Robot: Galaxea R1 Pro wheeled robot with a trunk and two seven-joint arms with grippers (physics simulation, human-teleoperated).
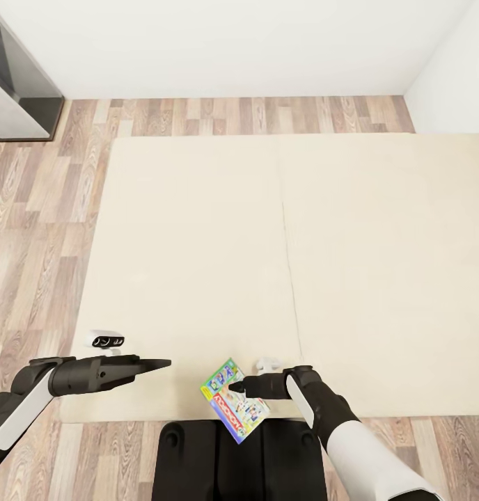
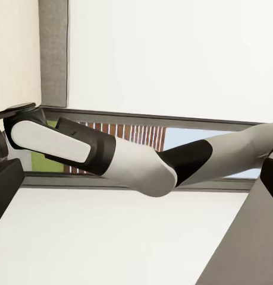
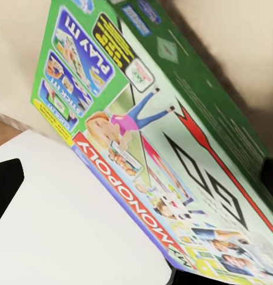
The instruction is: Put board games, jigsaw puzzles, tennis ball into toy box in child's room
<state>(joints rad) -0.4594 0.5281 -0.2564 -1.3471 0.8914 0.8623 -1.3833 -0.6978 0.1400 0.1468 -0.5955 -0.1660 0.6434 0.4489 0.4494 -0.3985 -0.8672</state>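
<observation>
- Our right gripper (image 1: 238, 387) sits at the near edge of the bed (image 1: 198, 229), its dark fingers wide open at the Monopoly board game's upper right edge, not pinching it.
- The box tilts out from the gripper over the bed's near edge, partly above our dark base (image 1: 218, 459); red Monopoly banner faces up.
- In the right wrist view the Monopoly board game (image 3: 154, 136) lies right up against the camera, green side wall and printed lid both legible, a dark fingertip (image 3: 270, 175) showing at its edge.
- Our left gripper (image 1: 152, 363) hovers well apart from the box, off to its left, above the bed's near left corner; fingers are spread wide open, holding nothing.
- Cream mattress beyond both grippers is split by a seam; wood-plank floor (image 1: 37, 209) and white wall (image 1: 232, 42) lie past it.
- Left wrist view shows our right arm (image 2: 142, 160) against a window.
</observation>
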